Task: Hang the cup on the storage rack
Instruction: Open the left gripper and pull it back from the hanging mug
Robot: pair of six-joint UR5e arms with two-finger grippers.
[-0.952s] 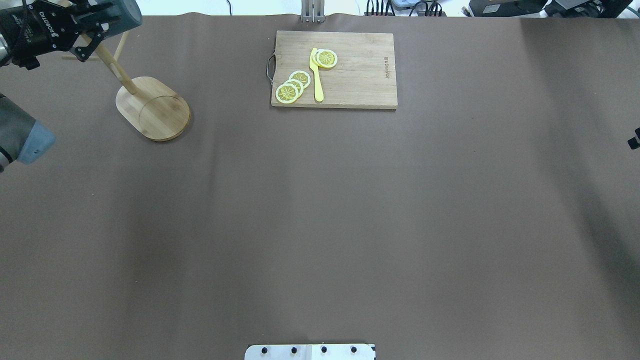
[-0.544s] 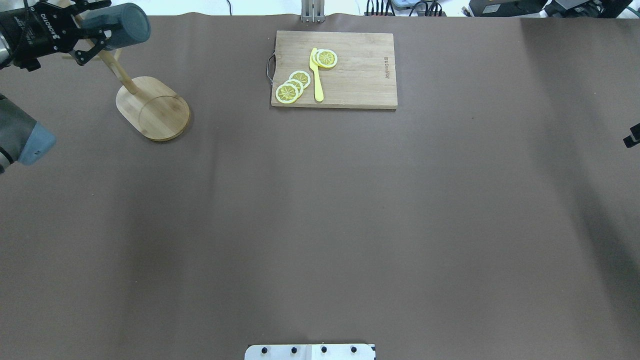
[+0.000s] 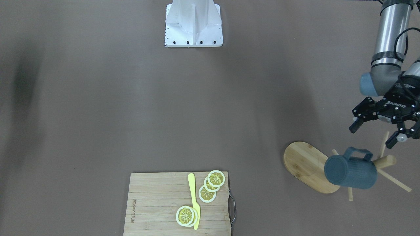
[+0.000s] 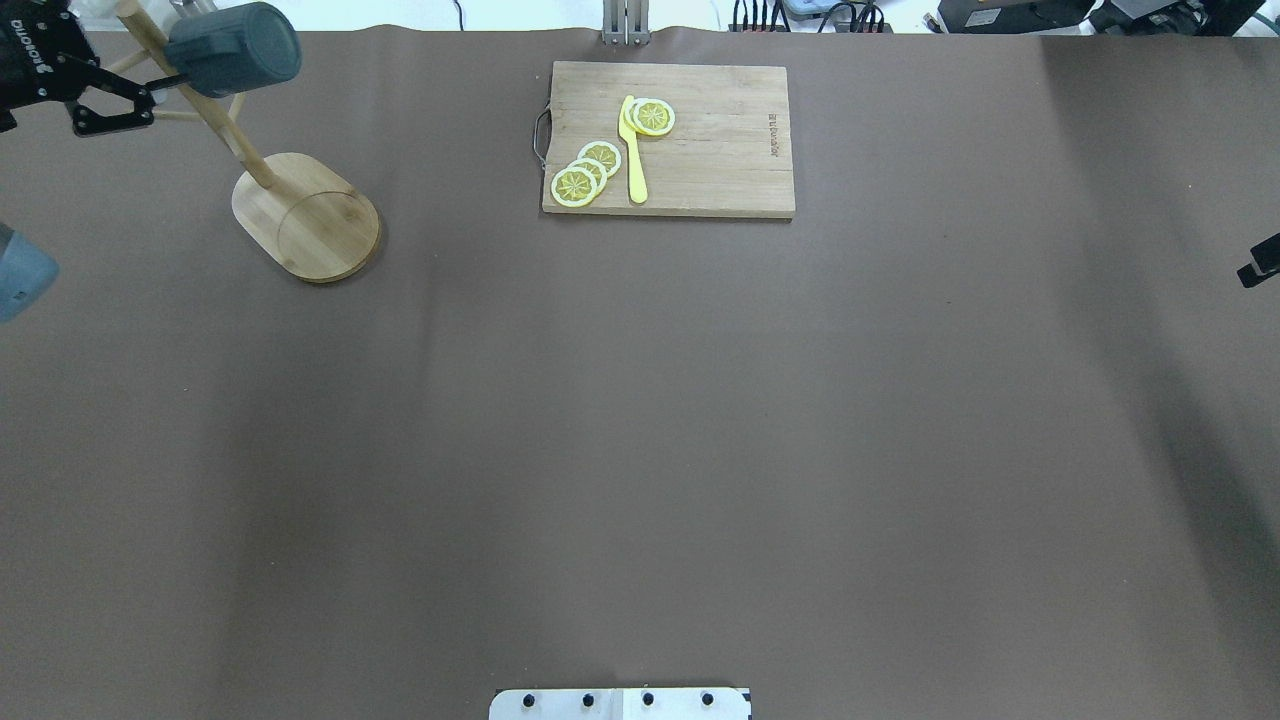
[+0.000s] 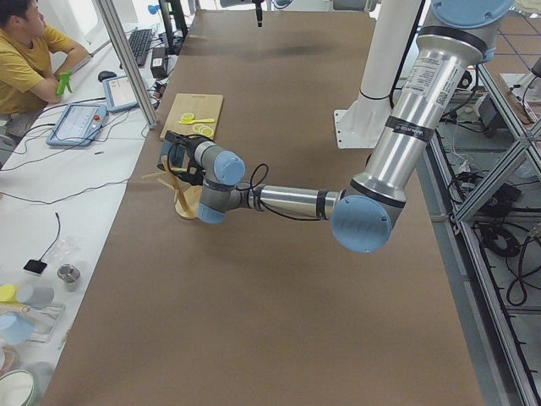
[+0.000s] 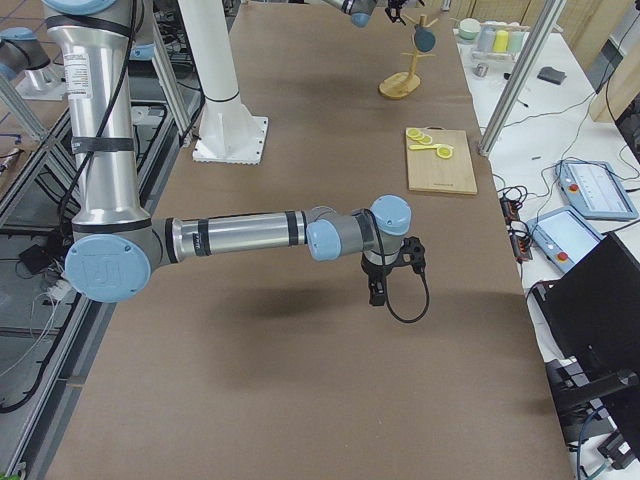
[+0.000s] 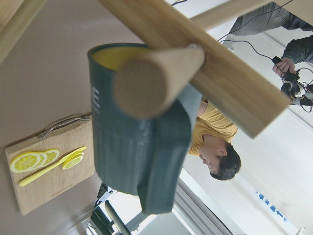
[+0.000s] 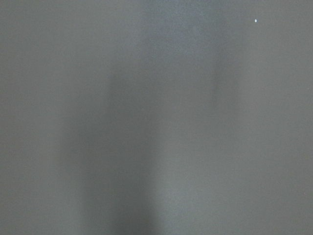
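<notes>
The dark slate-blue cup (image 4: 235,47) hangs with its mouth over an upper peg of the bamboo storage rack (image 4: 310,215) at the far left of the table. It also shows in the front view (image 3: 351,172), beside the rack's oval base (image 3: 305,164). In the left wrist view the cup (image 7: 132,147) hangs behind the round peg end (image 7: 156,81). My left gripper (image 3: 373,135) is open and empty, a little away from the cup; it also shows in the overhead view (image 4: 115,90). My right gripper (image 6: 385,285) hovers over bare table; it is open.
A rectangular cutting board (image 4: 720,160) with lemon slices (image 4: 585,172) and a yellow knife (image 4: 632,150) lies at the far middle of the table. The robot's white base plate (image 3: 193,23) is at the near edge. An operator (image 5: 30,51) sits beyond the far edge.
My left gripper let go of the cup and drew back to the left. The cup stays hanging on the rack's peg. The right arm barely moved.
</notes>
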